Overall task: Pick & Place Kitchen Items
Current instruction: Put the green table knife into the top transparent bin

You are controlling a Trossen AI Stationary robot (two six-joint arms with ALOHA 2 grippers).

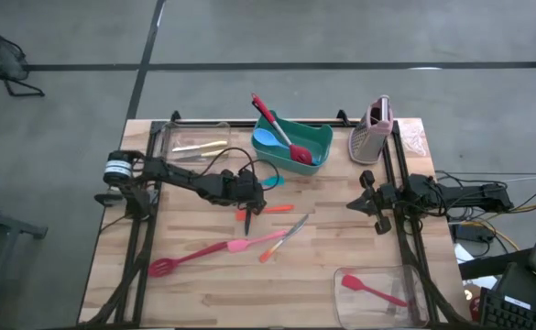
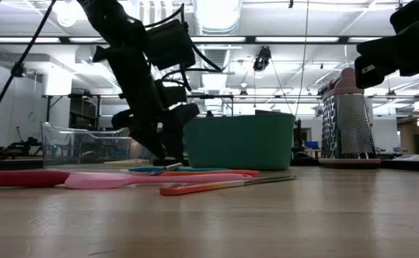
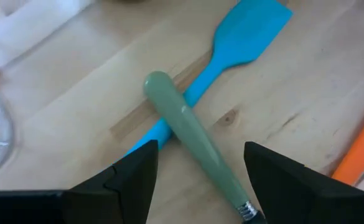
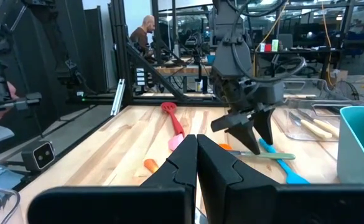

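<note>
My left gripper [image 3: 200, 149] stands open, tilted down just above the table's middle [image 1: 247, 197]. Its two fingers straddle a sage-green utensil handle [image 3: 188, 130] without touching it. That handle lies crosswise on the shaft of a blue spatula [image 3: 231, 50], which lies flat on the wood. The right wrist view shows the same gripper [image 4: 250, 127] over both utensils. My right gripper [image 4: 197, 140] waits shut at the table's right side [image 1: 370, 200], holding nothing.
An orange-handled utensil [image 1: 260, 211], a pink spatula [image 1: 249, 244], a red slotted spatula [image 1: 180, 261] and a knife [image 1: 284, 236] lie nearby. At the back stand a green bin [image 1: 315, 137] with utensils, a grater [image 1: 374, 133] and a clear tub [image 1: 192, 142]. Another tub [image 1: 382, 289] sits near right.
</note>
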